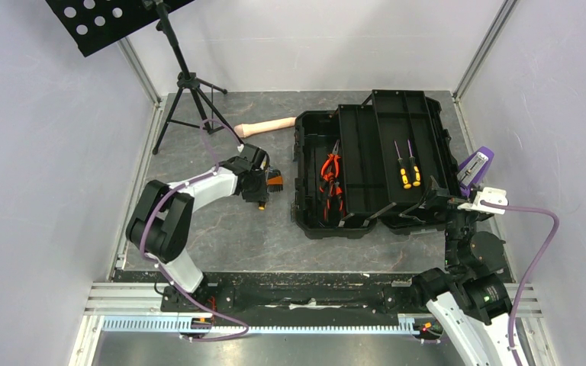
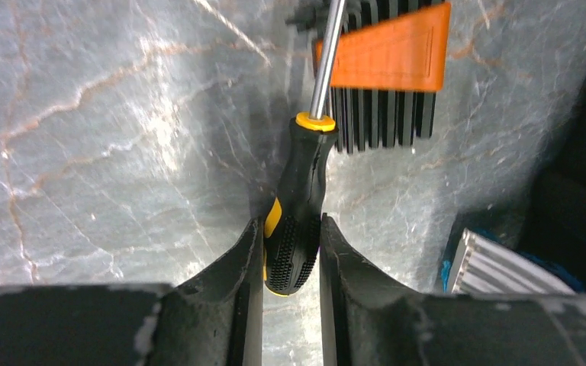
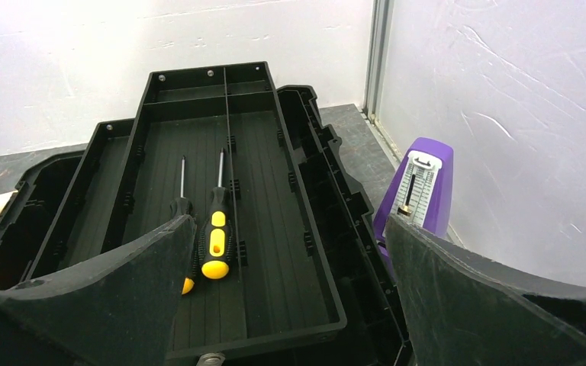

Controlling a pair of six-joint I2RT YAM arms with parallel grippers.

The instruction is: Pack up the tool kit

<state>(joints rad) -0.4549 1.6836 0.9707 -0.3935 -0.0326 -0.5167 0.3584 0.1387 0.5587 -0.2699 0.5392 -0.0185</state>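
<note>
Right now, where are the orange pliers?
In the overhead view, the orange pliers lie inside the open black toolbox, in its left-hand well. The two yellow-handled screwdrivers are to their right.

- Left arm stretches forward and inward, elbow bent; left claw pinches a screwdriver handle between both fingers.
- Right arm folded upright near its base; right claw spread wide.

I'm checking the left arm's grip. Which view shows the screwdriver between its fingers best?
Left wrist: the screwdriver handle sits inside the left gripper, close up. Top external shows only a yellow tip beneath that gripper; right wrist misses it.
</note>
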